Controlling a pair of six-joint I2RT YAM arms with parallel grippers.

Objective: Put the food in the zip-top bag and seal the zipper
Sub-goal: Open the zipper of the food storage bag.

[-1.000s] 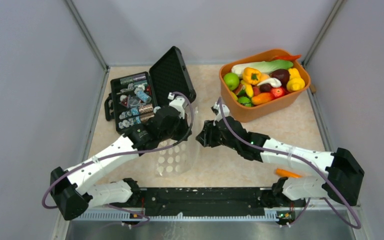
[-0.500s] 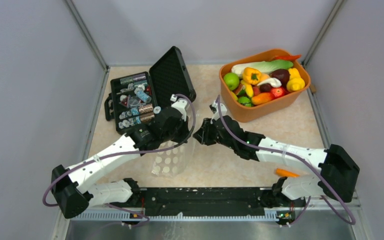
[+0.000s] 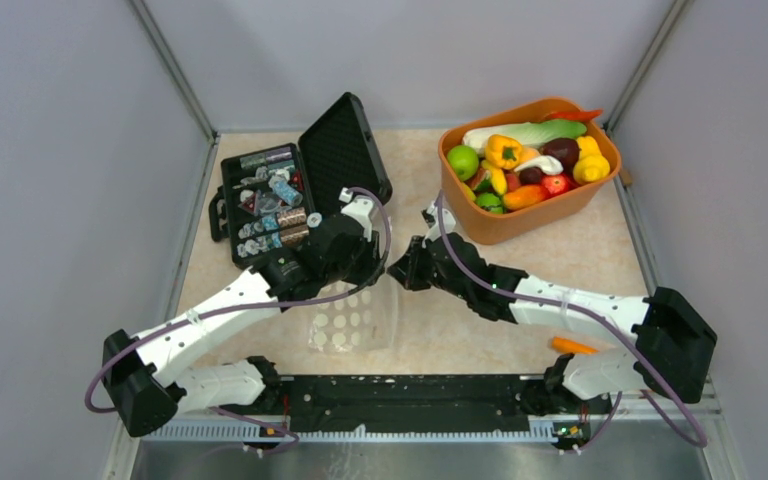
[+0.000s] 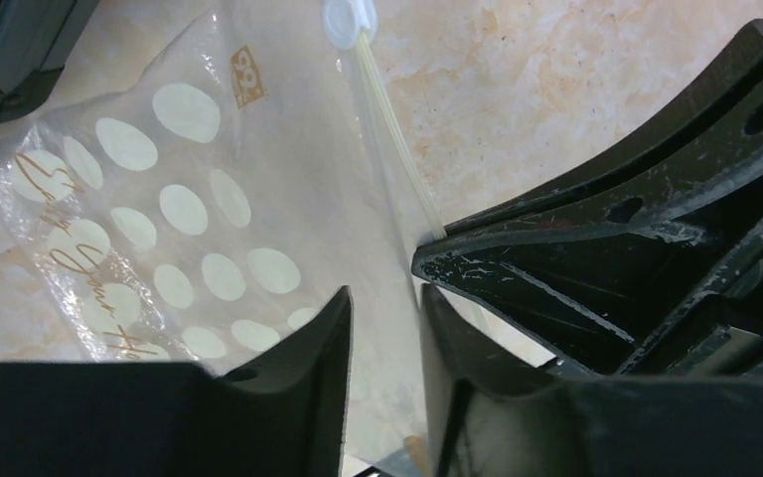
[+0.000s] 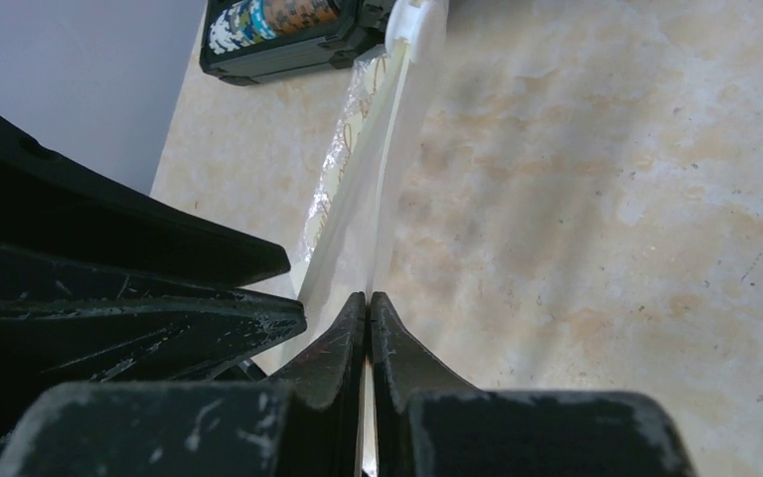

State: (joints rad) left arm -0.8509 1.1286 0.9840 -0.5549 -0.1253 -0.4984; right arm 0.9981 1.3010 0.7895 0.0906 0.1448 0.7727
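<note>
The zip-top bag (image 3: 350, 318) with white dots hangs at the table's middle, its top edge lifted between both grippers. My right gripper (image 3: 397, 272) is shut on that edge; in the right wrist view the fingertips (image 5: 369, 298) pinch the bag's film (image 5: 368, 189). My left gripper (image 3: 372, 262) stands just beside it. Its jaws (image 4: 385, 303) are slightly apart around the bag's film (image 4: 189, 219), without pressing it. The zipper (image 4: 397, 159) runs up to a white slider (image 4: 350, 20). The food (image 3: 530, 165) lies piled in the orange tub (image 3: 480, 225) at the back right.
An open black case (image 3: 280, 195) with small wrapped bits stands at the back left, close to my left arm. A loose orange carrot (image 3: 575, 346) lies by the right arm's base. Grey walls close in both sides.
My right gripper has closed on the bag's top edge. My left gripper's jaws have parted from it. The bag has shifted slightly to the right.
</note>
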